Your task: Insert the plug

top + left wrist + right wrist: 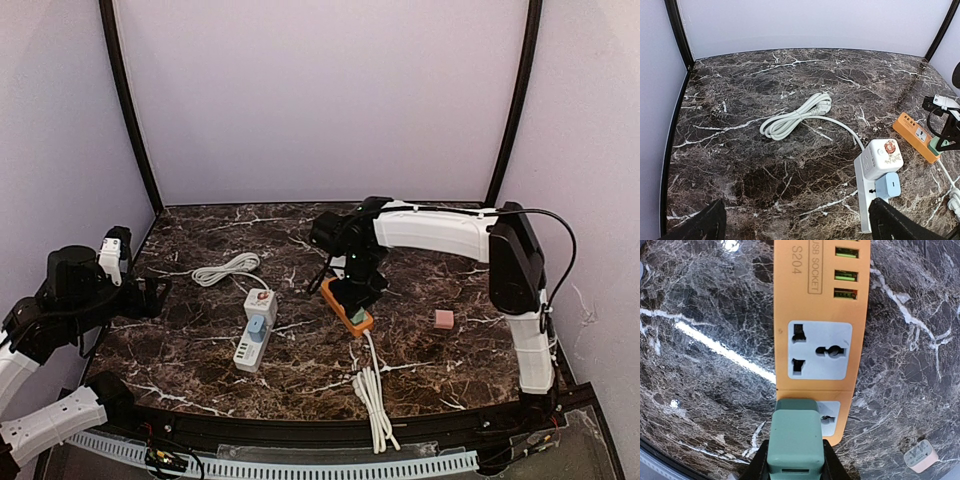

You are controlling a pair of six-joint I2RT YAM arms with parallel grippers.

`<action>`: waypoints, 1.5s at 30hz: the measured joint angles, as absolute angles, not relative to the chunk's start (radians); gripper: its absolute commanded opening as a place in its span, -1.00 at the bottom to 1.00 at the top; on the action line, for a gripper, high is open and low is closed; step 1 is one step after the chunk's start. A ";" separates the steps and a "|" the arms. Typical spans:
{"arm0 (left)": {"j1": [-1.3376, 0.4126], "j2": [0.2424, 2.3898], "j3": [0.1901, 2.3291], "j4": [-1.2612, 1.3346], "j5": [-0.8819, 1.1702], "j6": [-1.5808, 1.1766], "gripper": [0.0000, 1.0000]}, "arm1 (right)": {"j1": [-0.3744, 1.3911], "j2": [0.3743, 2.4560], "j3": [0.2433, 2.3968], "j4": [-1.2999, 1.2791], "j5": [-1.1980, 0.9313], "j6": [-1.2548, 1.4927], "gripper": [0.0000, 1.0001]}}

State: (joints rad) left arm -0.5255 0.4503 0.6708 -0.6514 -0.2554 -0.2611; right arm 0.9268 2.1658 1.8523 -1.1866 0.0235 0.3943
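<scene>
A green plug (795, 440) sits between the black fingers (756, 466) of my right gripper (792, 457), which is shut on it. It stands over the left part of the near grey socket (832, 417) of the orange power strip (822, 305); its prongs are hidden. A second grey socket (820, 351) further along the strip is bare. In the top view the right gripper (357, 285) hangs over the orange strip (350, 312) at mid-table. My left gripper (150, 297) hovers open at the left edge, holding nothing, and in its own view the left gripper (797, 225) is above bare marble.
A white power strip (256, 335) carries a white cube adapter (882, 157) and a blue adapter (887, 186). A coiled white cable (225, 270) lies behind it. A white cord bundle (372, 395) trails from the orange strip. A small pink block (444, 319) lies to the right.
</scene>
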 measured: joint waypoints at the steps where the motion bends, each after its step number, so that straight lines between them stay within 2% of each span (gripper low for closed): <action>1: -0.525 0.447 0.671 -0.651 -0.257 -0.261 0.99 | 0.927 2.167 1.855 -1.189 0.024 0.394 -0.45; 10: -0.525 0.427 0.671 -0.651 -0.275 -0.262 0.99 | 0.944 2.206 1.860 -1.224 0.019 0.400 0.22; 15: -0.525 0.426 0.671 -0.651 -0.283 -0.262 0.99 | 0.946 2.194 1.902 -1.248 0.022 0.412 0.44; 20: -0.525 0.423 0.671 -0.651 -0.297 -0.262 0.99 | 0.942 2.099 1.911 -1.242 0.021 0.429 0.65; 26: -0.525 0.422 0.671 -0.651 -0.311 -0.258 0.99 | 0.920 1.868 1.766 -1.153 0.029 0.487 0.79; 33: -0.525 0.421 0.684 -0.651 -0.284 -0.223 0.99 | 0.871 1.713 1.529 -1.092 0.069 0.640 0.80; 45: -0.525 0.660 0.960 -0.710 -0.058 -0.198 0.99 | 0.788 1.570 1.320 -1.169 0.129 0.891 0.77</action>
State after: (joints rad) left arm -0.5255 0.6601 0.9600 -0.7097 -0.0582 -0.1978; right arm 0.7876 1.5703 1.3197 -1.1687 0.1291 0.8913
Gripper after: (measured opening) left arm 0.996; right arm 0.895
